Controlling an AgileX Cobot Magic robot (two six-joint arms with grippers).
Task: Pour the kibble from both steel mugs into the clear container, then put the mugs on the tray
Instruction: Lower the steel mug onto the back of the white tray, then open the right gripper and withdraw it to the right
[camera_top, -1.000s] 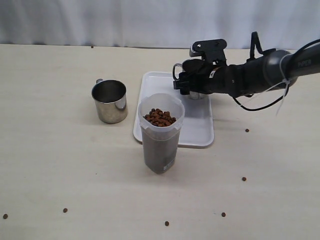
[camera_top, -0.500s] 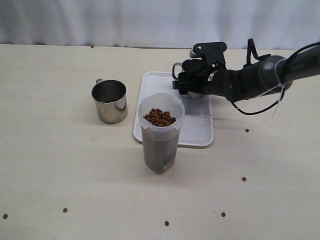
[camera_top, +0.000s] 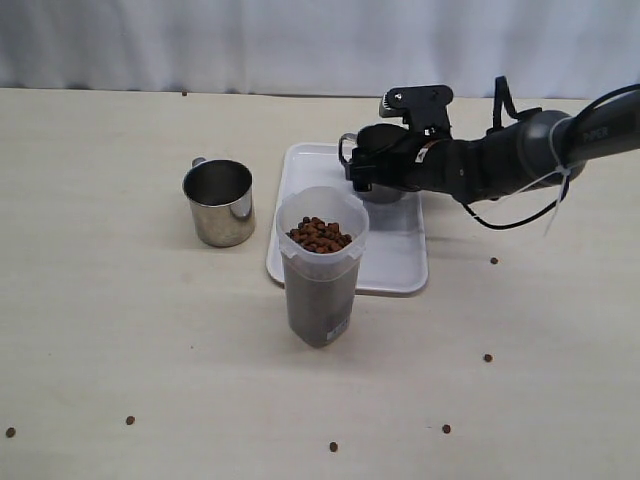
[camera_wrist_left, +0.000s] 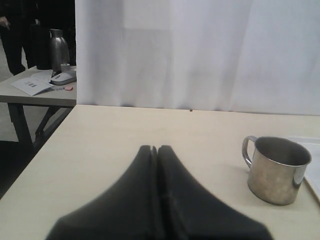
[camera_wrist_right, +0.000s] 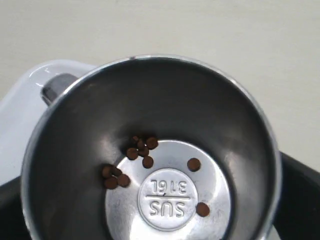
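Now, exterior: tabletop mug (camera_top: 220, 203) stands beside the full clear container (camera_top: 320, 280); tray mug (camera_top: 385, 190) at the tray (camera_top: 400, 272) between the right hand (camera_top: 365, 172) fingers, clamped or released unclear | left wrist: left hand (camera_wrist_left: 157, 152) clenched, empty; steel looks rigid, light, slick, so pinch the rim wall | right wrist: stray kibble (camera_wrist_right: 142, 150) inside tray mug.

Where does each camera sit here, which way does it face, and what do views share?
Exterior: raised, looking down across the table at tray, clear container and right arm; left arm unseen.
Left wrist: low over the table, facing the curtain; shut left fingers in the foreground.
Right wrist: slanting down into the tray's mug; right fingers at the frame's edges.
Shared: exterior and left wrist both show the loose mug.
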